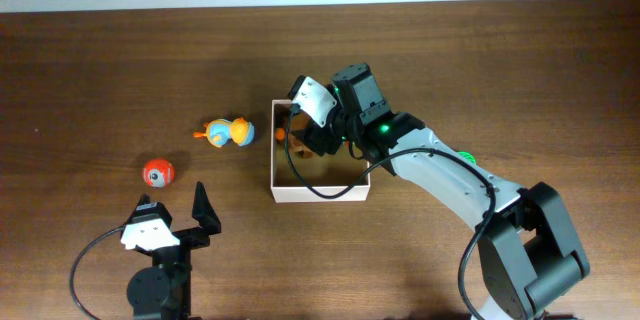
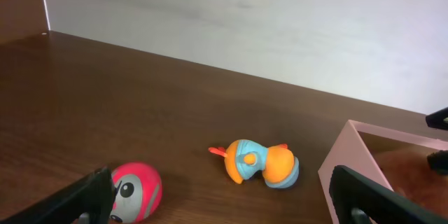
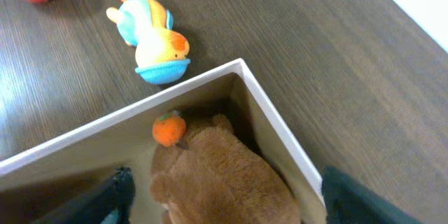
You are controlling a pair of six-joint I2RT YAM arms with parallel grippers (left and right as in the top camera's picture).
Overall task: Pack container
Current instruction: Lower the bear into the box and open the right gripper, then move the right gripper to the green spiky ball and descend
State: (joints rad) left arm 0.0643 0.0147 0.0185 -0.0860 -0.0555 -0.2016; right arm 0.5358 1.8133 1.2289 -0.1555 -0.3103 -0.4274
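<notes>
Dark brown wood-grain table, w/ a pale wall behind its 12 o'clock edge.

Square shallow container, white outer walls & tan cardboard inside, sits approx. at table centre in overhead view, flat on the wood, open side up. Inside it a brown plush toy lies toward the 10–11 o'clock corner. A small round orange piece touches the plush on the side toward the 9 o'clock wall; can't tell if it's part of the plush or separate.

Outside, at 9 o'clock of container & just beside its wall but not touching: an orange-and-light-blue plastic duck toy, lying on its side. Further out, at approx. 8 o'clock from the duck & apart from it: a red ball w/ a grey-white eye patch, resting on the table.

Right arm reaches in from 4–5 o'clock. Right claw hangs over container, above the plush, fingers spread wide w/ nothing between them, so open & not gripping. A black cable loops from that arm across the container's 6 o'clock wall.

Left claw is at table's 7 o'clock, near the front edge, well apart from container. Fingers are spread wide, empty; ball & duck lie ahead of it toward 12 o'clock.
</notes>
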